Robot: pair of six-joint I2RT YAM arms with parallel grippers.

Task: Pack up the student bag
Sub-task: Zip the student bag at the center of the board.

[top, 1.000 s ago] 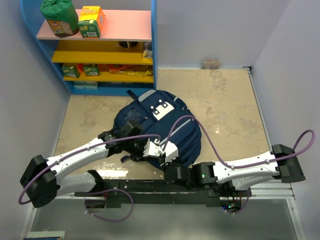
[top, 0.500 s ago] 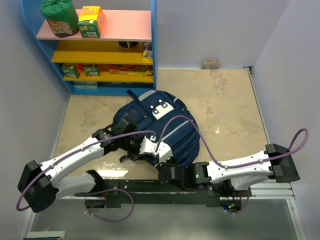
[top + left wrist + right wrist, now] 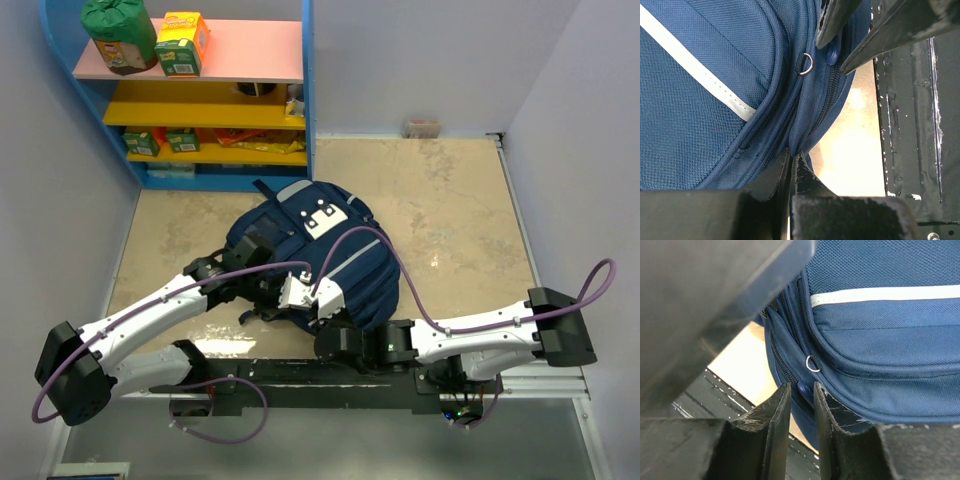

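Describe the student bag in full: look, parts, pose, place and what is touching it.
The student bag is a large navy backpack of woven fabric, lying flat on the beige table just in front of the blue shelf unit. It shows a white square patch near its top, a thin light stripe, zipped seams and a small metal D-ring. The left tool is pinched shut on a fold of fabric at its near edge; the right tool closes around a dark blue zipper pull.

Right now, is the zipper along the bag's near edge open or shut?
Shut, as far as shown: on the student bag, the zipper teeth run meshed with no gap or interior visible in either wrist view.
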